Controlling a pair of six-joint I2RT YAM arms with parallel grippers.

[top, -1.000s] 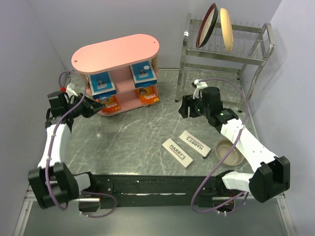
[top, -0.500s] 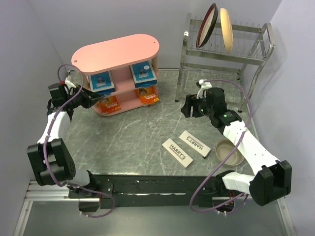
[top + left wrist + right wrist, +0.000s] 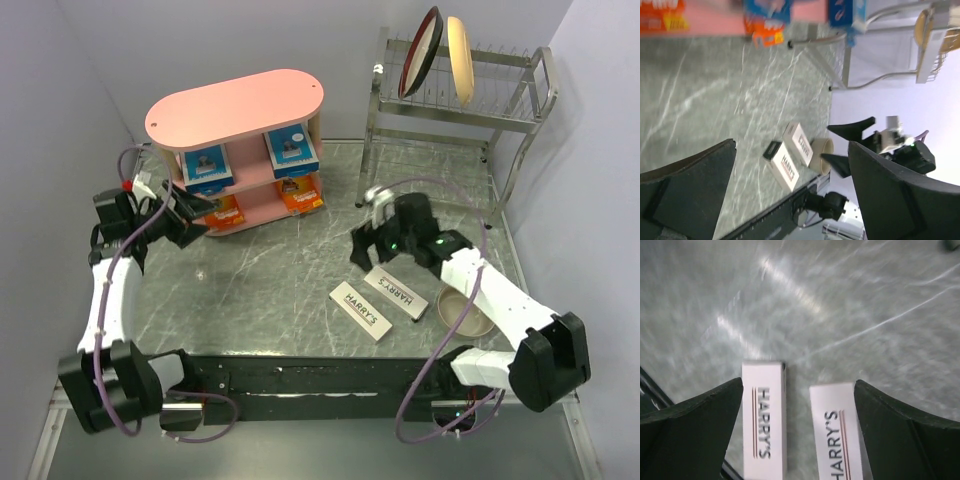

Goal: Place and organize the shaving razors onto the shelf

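The pink shelf [image 3: 235,108] stands at the back left. Two blue-and-white razor cards [image 3: 207,168] [image 3: 291,150] stand on its middle tier, two orange cards [image 3: 225,212] [image 3: 300,195] on its lower tier. Two white HARRY'S boxes [image 3: 359,310] [image 3: 396,292] lie flat on the table. My right gripper [image 3: 360,255] hovers open just above their far ends; its wrist view shows both boxes [image 3: 764,425] [image 3: 836,432] between its fingers [image 3: 690,435]. My left gripper [image 3: 198,218] is open and empty beside the shelf's left end. Its wrist view looks across the table at the boxes [image 3: 785,167].
A steel dish rack [image 3: 455,110] at the back right holds two upright plates [image 3: 420,52] [image 3: 460,58]. A beige bowl [image 3: 465,310] sits on the table right of the boxes, under my right forearm. Walls close in on the left and right.
My left gripper has gone from shut to open near the shelf's left end. My right gripper swung left and down over the HARRY'S boxes and opened wider.
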